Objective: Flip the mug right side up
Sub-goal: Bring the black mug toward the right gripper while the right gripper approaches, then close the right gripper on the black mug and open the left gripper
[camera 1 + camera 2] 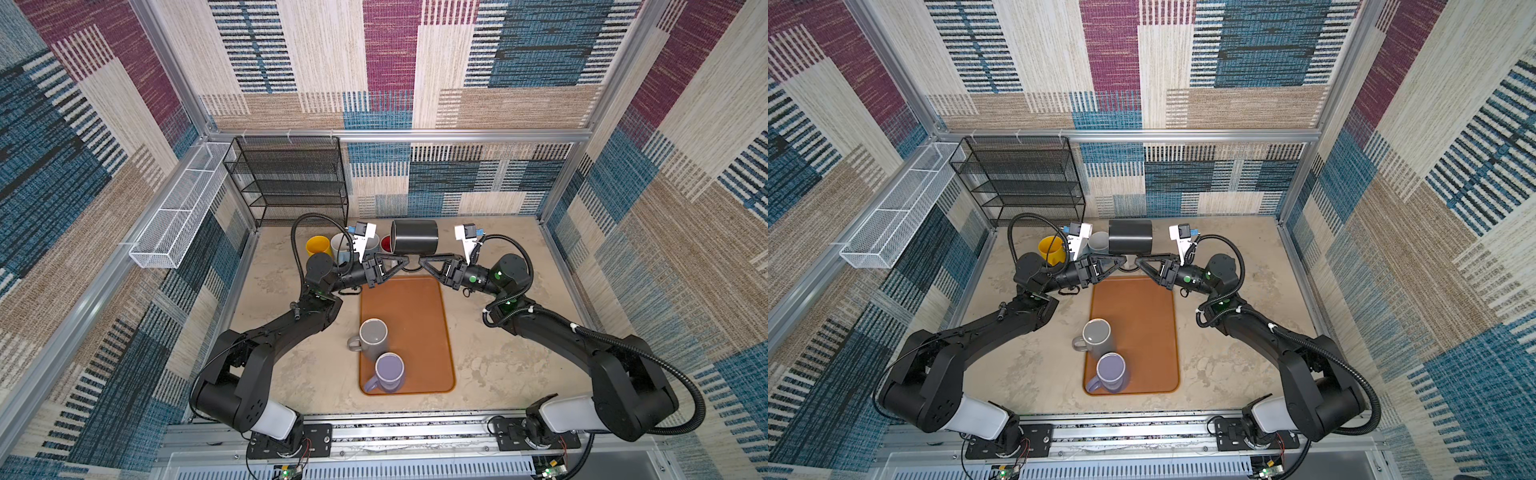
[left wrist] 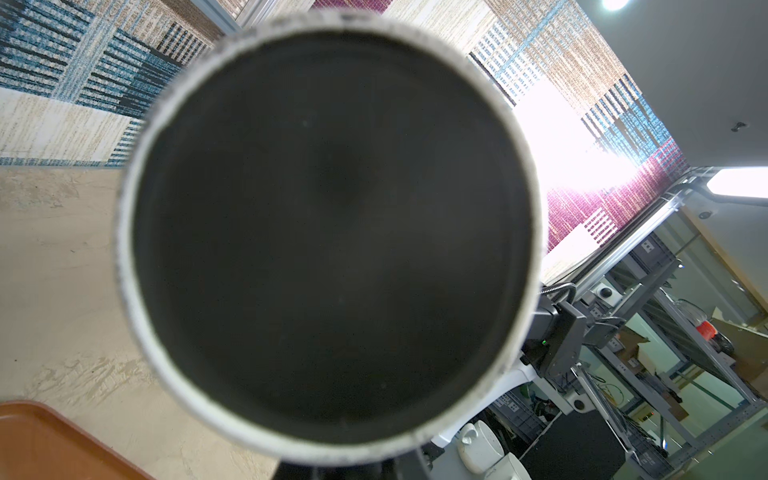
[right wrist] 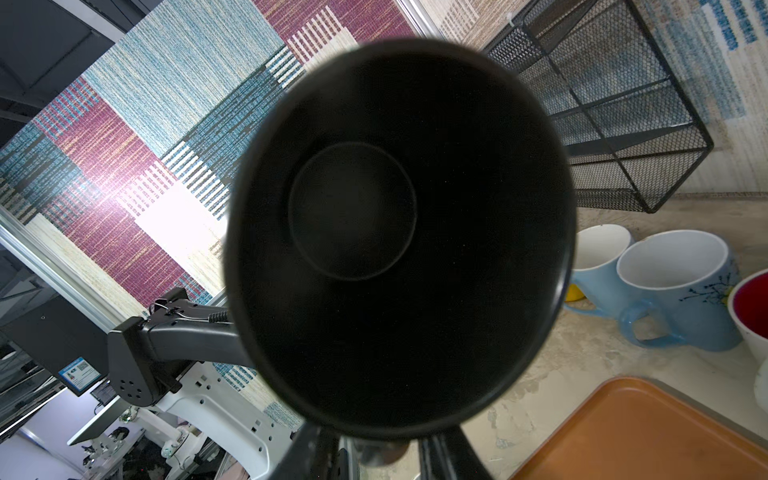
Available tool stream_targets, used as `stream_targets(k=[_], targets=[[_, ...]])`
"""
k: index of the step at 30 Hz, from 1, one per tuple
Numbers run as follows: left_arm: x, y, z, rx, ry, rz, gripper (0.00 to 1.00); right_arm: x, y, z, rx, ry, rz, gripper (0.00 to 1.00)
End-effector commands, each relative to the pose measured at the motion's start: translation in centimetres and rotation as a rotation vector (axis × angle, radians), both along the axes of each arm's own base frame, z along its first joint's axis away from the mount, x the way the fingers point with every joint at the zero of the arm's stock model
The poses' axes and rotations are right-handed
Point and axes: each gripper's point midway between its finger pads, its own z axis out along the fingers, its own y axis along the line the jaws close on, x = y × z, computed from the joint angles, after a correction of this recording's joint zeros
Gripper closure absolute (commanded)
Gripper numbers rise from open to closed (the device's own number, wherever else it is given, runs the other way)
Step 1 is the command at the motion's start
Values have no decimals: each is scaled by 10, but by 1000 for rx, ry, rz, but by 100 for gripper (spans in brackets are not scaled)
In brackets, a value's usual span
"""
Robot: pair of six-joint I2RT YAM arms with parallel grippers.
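Enclosing beige tabletop: 3 carpeted walls

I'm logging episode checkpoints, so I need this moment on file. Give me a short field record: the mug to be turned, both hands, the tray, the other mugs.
target: black mug, aloft beyond the tray
orientation: on its side, mouth toward the right arm, base toward the left
left hand: closed on the handle under the mug
right hand: closing on the same handle, opposite side
on tray: grey mug and lilac mug, both upright
behind: yellow mug, pale blue mugs, red-lined mug, upright
status: not upright yet
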Motion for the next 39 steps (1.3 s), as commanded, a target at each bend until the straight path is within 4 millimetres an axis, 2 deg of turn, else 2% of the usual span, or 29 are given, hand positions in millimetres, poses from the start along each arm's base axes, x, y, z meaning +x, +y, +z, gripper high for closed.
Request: stream_targets(k=[1, 25, 39], targets=[[-13, 2, 28, -50, -169, -5, 100, -4, 1, 14, 28, -44, 15, 68], [-17, -8, 27, -44, -171, -41, 100, -8, 4, 38, 82, -86, 36, 74], [-17, -10, 25, -21, -161, -44, 100, -12, 1, 42, 76, -100, 17, 100]])
